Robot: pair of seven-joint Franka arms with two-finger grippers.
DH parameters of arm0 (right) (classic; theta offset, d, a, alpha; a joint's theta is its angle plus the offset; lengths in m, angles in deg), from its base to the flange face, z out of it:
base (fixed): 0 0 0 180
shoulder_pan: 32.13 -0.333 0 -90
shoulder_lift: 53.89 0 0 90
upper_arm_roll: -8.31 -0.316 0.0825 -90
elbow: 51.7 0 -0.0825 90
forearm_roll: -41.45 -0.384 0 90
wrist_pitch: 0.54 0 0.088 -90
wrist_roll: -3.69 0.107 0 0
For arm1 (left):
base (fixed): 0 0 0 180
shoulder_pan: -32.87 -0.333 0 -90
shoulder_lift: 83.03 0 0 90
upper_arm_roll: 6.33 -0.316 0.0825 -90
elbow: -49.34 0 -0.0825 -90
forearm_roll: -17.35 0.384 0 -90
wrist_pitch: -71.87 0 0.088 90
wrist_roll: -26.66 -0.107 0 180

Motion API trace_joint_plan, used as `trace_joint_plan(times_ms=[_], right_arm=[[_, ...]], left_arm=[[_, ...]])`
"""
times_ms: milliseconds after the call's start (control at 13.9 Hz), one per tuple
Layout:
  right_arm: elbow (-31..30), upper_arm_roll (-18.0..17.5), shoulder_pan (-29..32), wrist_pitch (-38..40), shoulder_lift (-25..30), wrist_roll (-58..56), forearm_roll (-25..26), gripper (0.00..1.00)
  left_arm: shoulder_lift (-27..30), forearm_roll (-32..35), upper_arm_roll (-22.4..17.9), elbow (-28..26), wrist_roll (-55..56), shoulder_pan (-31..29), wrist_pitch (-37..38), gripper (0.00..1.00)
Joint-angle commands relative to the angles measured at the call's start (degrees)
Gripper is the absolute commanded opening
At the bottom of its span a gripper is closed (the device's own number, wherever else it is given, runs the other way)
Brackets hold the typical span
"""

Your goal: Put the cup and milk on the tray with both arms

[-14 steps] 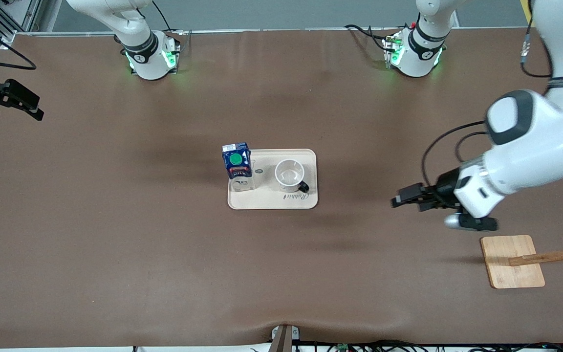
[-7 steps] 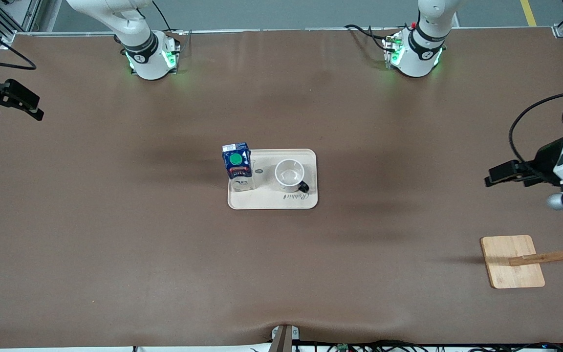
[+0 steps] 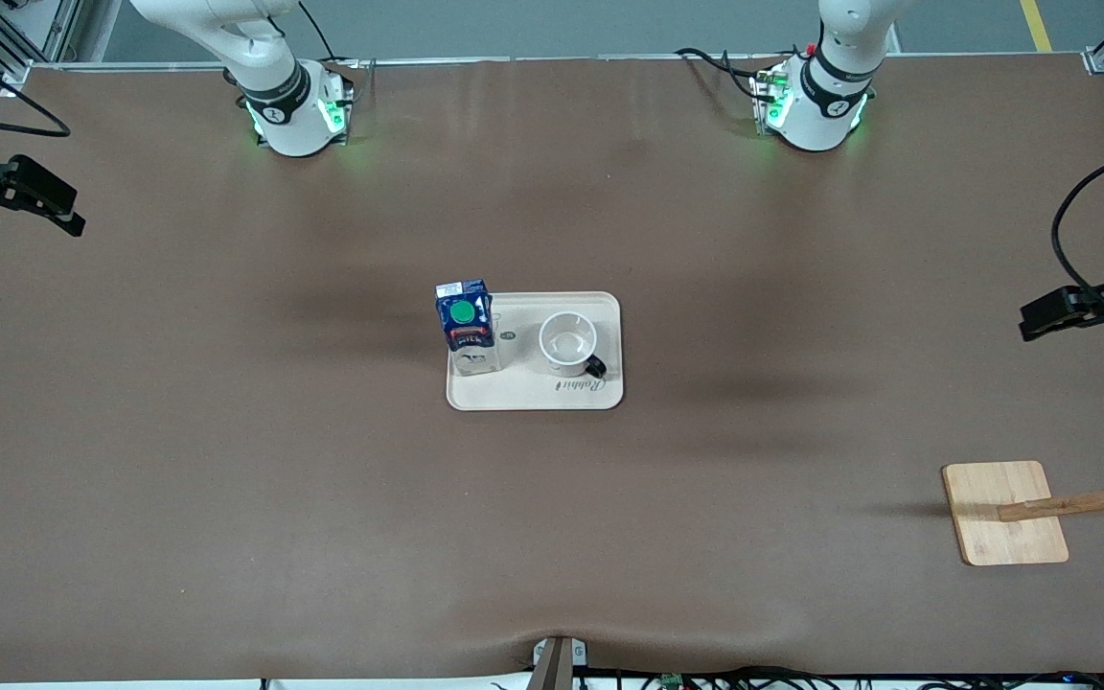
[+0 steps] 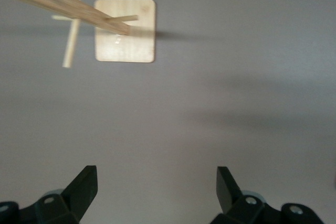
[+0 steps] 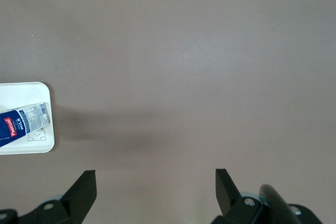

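Front view: the tray [image 3: 535, 393] sits mid-table with the milk [image 3: 465, 321] upright at its right-arm end and the cup [image 3: 568, 344] beside it — both on it. My left gripper [image 3: 1041, 317] hangs over bare table near the wooden board [image 3: 1004, 513], fingers wide, holding nothing. My right gripper [image 3: 30, 196] waits at the right arm's end — wide too.

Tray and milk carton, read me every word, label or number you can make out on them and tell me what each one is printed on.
"Rabbit": script on the tray, by the edge nearer the front camera.
"MILK": on the milk carton's blue side, in the right wrist view.
Red brand label beside it: too small to read for sure.
White printed panel on the carton: too small to read.
The cup: no text visible.
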Motion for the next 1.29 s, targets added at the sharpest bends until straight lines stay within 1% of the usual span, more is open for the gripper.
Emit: trace_joint_plan(times_ms=[0,72,216,288,360,503,647,935,1223], right_arm=[[2.1,-1.0,1.4,0.7,-0.6,0.0,-0.2,1.0],[2.5,-1.0,1.5,0.7,-0.6,-0.2,-0.2,1.0],[3.3,-1.0,1.0,0.6,-0.7,0.0,0.3,1.0],[3.1,-1.0,1.4,0.8,-0.7,0.3,0.3,1.0],[2.9,-0.9,1.6,0.8,-0.7,0.2,-0.1,1.0],[2.7,-0.9,1.5,0.9,-0.6,0.3,-0.1,1.0],[2.5,-0.9,1.5,1.8,-0.5,0.3,-0.1,1.0],[1.7,-0.9,2.0,1.5,-0.2,0.3,-0.3,1.0],[1.3,-0.9,2.0,1.7,-0.2,0.3,-0.3,1.0]], left_arm=[[6.8,-5.7,-15.8,-1.4,-1.0,12.9,2.1,1.0],[8.2,-6.6,-20.3,-1.9,-1.2,17.3,3.5,1.0],[10.3,-6.7,-27.2,-3.0,-1.1,25.6,5.8,1.0],[11.7,-6.7,-30.7,-4.8,-1.0,29.6,6.1,1.0],[13.3,-6.8,-32.2,-6.8,-1.0,31.5,6.1,1.0],[16.8,-8.5,-32.3,-10.5,-1.1,31.7,4.7,1.0],[19.5,-11.8,-32.4,-11.8,-1.2,31.3,4.3,1.0],[20.1,-14.2,-32.3,-12.2,-1.3,31.1,4.0,1.0],[19.5,-14.9,-32.4,-11.7,-1.4,30.8,4.0,1.0]])
